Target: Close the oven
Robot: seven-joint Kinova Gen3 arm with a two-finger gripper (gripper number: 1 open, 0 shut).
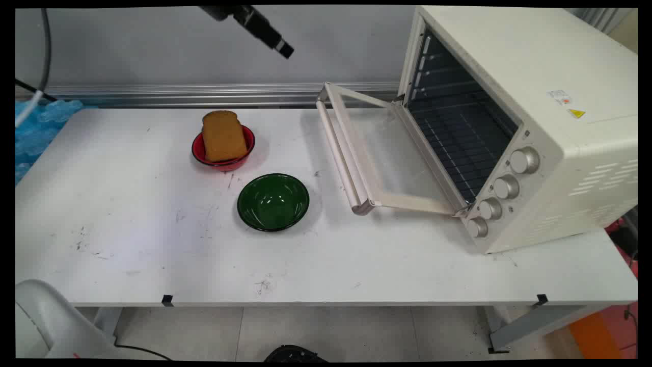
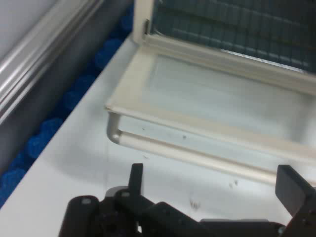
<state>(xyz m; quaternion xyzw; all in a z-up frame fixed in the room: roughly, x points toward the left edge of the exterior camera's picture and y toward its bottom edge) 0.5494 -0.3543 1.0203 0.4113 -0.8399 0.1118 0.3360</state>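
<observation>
High above the counter (image 1: pixel 153 244), the gripper (image 1: pixel 283 49) hung well up and left of the cream toaster oven (image 1: pixel 535 102), holding nothing; the hand view showed its fingers (image 2: pixel 293 188) spread wide apart. The oven's glass door (image 1: pixel 377 153) lay fully open, with no object between it and the gripper. Left of the oven a green bowl (image 1: pixel 273 202) sat empty, and farther left a red bowl (image 1: pixel 223 149) held a brown loaf of bread (image 1: pixel 222 135). A yellow warning sticker (image 1: pixel 576 113) marked the oven's top; its writing was too small to read. Only the hand view showed the door's rounded handle (image 2: pixel 197 153) close up; the bowls appeared only in the main view.
</observation>
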